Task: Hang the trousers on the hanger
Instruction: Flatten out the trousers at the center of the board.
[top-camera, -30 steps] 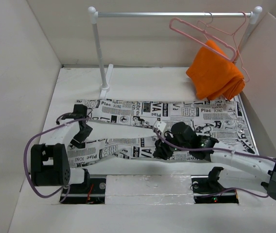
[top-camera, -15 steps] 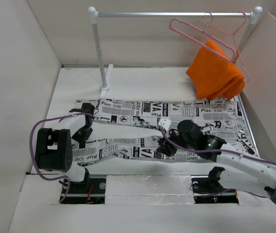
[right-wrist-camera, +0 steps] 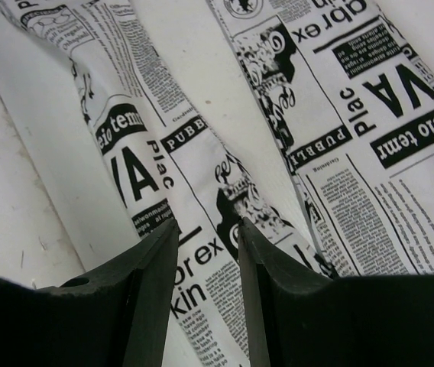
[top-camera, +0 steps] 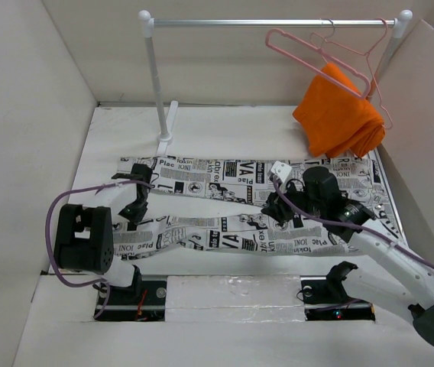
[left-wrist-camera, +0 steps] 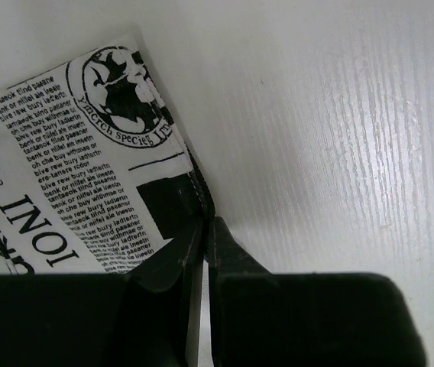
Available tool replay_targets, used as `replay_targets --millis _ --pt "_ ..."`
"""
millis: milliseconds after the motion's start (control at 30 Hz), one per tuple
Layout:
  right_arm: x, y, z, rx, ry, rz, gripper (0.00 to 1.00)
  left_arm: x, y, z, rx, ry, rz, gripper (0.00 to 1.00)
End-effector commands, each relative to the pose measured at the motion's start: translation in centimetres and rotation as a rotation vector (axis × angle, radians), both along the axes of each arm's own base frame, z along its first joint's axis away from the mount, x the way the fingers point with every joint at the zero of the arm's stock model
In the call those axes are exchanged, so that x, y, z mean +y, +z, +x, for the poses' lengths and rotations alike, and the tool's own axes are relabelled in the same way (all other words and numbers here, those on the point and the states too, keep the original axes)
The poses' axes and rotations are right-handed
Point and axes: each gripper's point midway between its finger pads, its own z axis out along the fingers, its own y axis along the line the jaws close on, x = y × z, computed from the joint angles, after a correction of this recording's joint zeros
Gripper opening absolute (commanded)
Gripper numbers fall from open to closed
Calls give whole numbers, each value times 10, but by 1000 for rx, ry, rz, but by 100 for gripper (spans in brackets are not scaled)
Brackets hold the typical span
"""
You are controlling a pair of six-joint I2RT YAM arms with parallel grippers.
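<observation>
surface: white table (top-camera: 202, 130), white walls on left, back and right
rack: rail (top-camera: 270, 23) across the back, post (top-camera: 156, 84) at rear left
hanger (top-camera: 297, 55): on the rail, far right, beside orange cloth (top-camera: 339, 115)
trousers (top-camera: 202, 170): flat mid-table, legs pointing left, waist near right wall
left gripper (left-wrist-camera: 205, 222): fingers pressed together, pinching trousers' edge at left end
right gripper (right-wrist-camera: 205, 229): fingers spread, high over the trousers
open room: bare table between trousers and rack; side walls close

The newsprint trousers (top-camera: 202, 170) lie flat on the bench (top-camera: 125, 130), waist to the right, both legs stretched leftwards and splayed apart. The thin pale pink hanger (top-camera: 272, 34) hangs tilted from the rail (top-camera: 225, 23)
</observation>
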Motion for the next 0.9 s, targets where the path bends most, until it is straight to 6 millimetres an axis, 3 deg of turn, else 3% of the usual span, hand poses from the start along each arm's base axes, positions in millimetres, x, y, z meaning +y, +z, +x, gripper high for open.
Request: replay_targets --millis 0,67,100,167,200,300,367,433,533,567,667,700,733,767,867 --pt "-3 22 2 -48 36 26 42 -6 -5 -10 42 12 -29 0" --pt "-4 23 5 -50 45 33 43 1 13 5 20 -22 20 0" --pt "-4 20 5 -42 49 26 42 0 38 32 -51 -27 28 0" --pt "-11 18 13 -48 20 0 42 4 71 52 -103 -56 57 0" --pt "-13 16 17 -43 12 -12 42 1 105 79 -204 -60 52 0" --pt "-19 11 26 -28 -16 -27 42 -6 172 108 -393 -94 22 0" --pt "-20 6 26 -13 -15 -28 43 -15 206 111 -516 -106 -34 0" --pt "-18 4 24 -5 -7 -21 42 -19 225 105 -595 -120 -68 0" --pt "-20 -4 25 5 -13 -25 43 -12 224 86 -632 -95 -84 0" --pt "-21 -8 25 12 -13 -28 42 -6 203 76 -596 -77 -72 0" --pt "-23 -29 19 52 2 -59 42 14 182 53 -610 7 -39 0" --pt "-26 -32 20 59 -3 -68 42 16 153 39 -551 22 -29 0" --pt "-26 -38 16 78 2 -73 42 21 146 32 -563 68 -18 0" --pt "-27 -41 14 87 3 -76 42 23 123 23 -526 81 -10 0" --pt "-27 -42 8 108 -10 -69 43 37 96 3 -486 174 45 0"
